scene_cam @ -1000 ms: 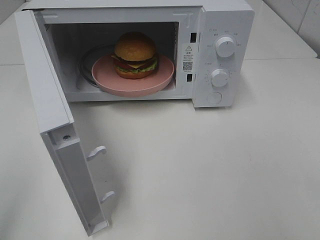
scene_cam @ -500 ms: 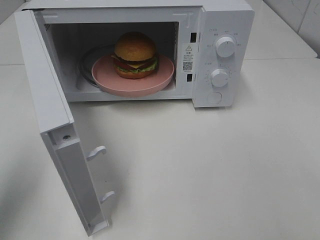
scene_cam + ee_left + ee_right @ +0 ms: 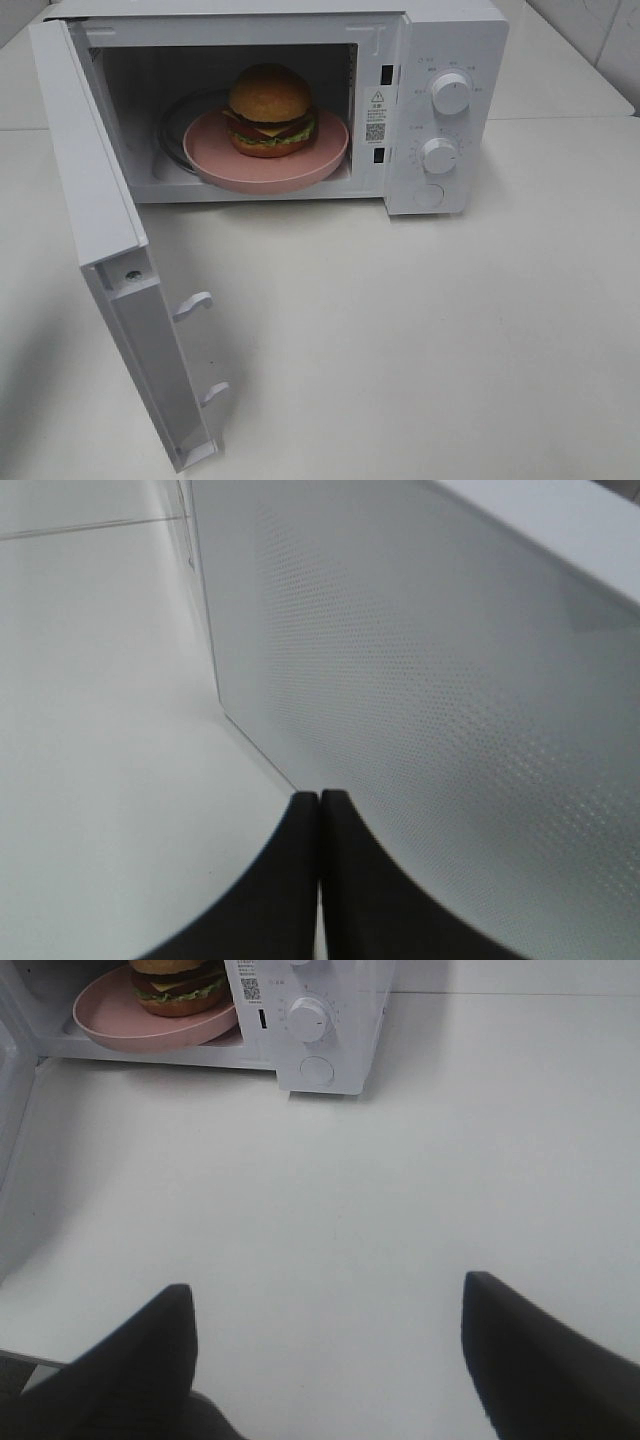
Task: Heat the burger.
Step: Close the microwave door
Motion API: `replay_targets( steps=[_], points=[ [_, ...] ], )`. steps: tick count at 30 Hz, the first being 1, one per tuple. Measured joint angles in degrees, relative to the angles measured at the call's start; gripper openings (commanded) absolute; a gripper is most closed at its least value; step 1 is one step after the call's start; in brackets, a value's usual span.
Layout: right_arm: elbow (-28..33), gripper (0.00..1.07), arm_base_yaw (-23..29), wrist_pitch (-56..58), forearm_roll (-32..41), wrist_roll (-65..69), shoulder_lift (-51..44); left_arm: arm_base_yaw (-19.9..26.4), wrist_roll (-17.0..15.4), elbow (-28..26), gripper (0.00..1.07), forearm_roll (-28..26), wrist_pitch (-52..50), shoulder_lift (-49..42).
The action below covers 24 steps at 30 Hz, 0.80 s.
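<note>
**Burger sitting in the open microwave, both arms holding back**

The burger (image 3: 270, 110) is sitting on a round pink plate (image 3: 255, 172), and the plate is resting inside the cavity of a white microwave (image 3: 440, 40) at the far side of the table (image 3: 450, 350). The plate's near rim is reaching the cavity's front edge. The door (image 3: 90, 170) is standing swung out to the left.

On the frame right of the cavity, a warning-triangle sticker (image 3: 378, 98) is sitting above a QR-code label (image 3: 375, 131). The print around the upper knob (image 3: 451, 93) and lower knob (image 3: 439, 155) is too small to read.

The left gripper (image 3: 318, 796) is pointing along the door's dotted outer face with its fingers pressed together, holding nothing. The right gripper (image 3: 327, 1292) is hovering over bare table near the microwave, its fingers spread wide and gripping nothing.
</note>
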Motion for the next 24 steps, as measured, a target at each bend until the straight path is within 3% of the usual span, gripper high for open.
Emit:
replay_targets(
  steps=[1,4,7,17,24],
  points=[
    [0.0,0.71,0.0,0.0,0.0,0.0,0.0,0.0,2.23,0.0,0.0,-1.95,0.17,1.6],
    [0.0,0.71,0.0,0.0,0.0,0.0,0.0,0.0,3.32,0.0,0.0,-2.64,0.4,2.29],
    [0.0,0.71,0.0,0.0,0.0,0.0,0.0,0.0,7.56,-0.97,0.0,-5.21,0.8,4.7],
    [0.0,0.71,0.0,0.0,0.0,0.0,0.0,-0.06,12.2,-4.41,0.0,-10.49,4.35,9.34],
    [0.0,0.71,0.0,0.0,0.0,0.0,0.0,-4.35,16.67,-6.3,0.0,-12.43,4.13,13.18]
  ],
)
